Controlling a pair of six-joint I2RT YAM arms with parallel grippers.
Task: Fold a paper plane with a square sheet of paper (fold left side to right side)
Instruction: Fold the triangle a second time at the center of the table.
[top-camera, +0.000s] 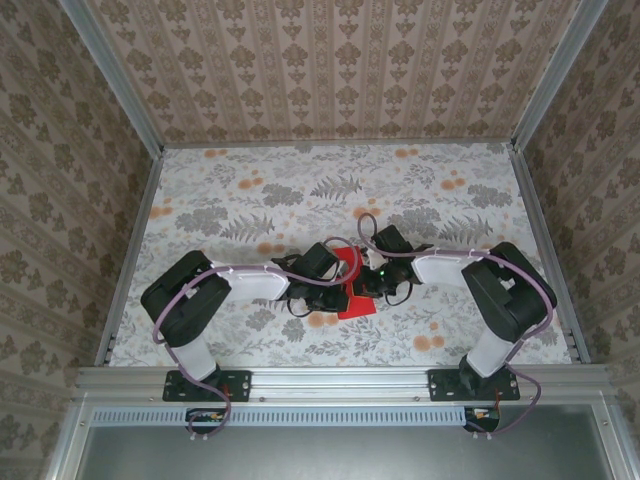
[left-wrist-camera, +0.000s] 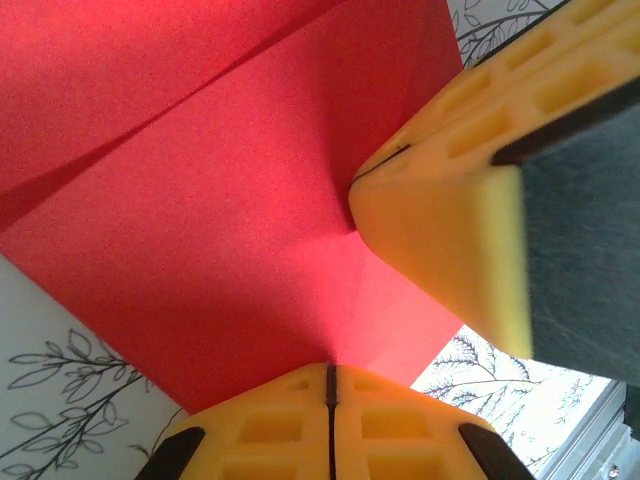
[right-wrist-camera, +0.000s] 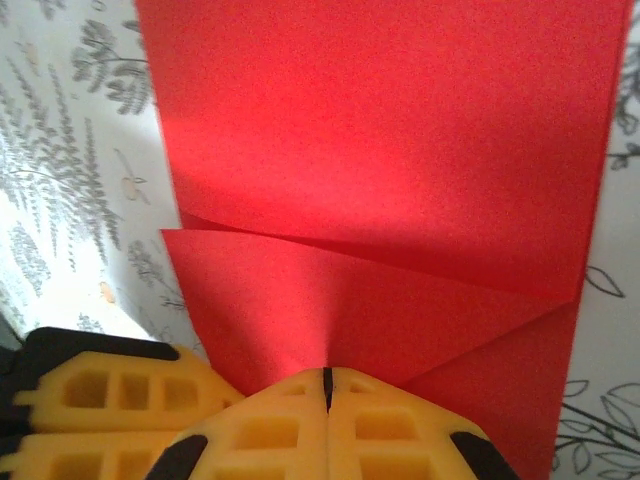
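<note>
Jaws closed, left gripper (left-wrist-camera: 330, 376) and right gripper (right-wrist-camera: 327, 380) each pinching the folded red paper (right-wrist-camera: 380, 130)

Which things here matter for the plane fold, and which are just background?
Job:
- red paper sheet
- left end effector, shut on the sheet
- right end effector, shut on the sheet

Background:
- floral tablecloth
- patterned walls
- aluminium rail

Arms folded inward, left gripper (left-wrist-camera: 330, 372) and right gripper (right-wrist-camera: 327, 375) close together, each pinched on the square sheet of paper (right-wrist-camera: 400, 130)

No text, label, brand, number or sign can be read anywhere.
</note>
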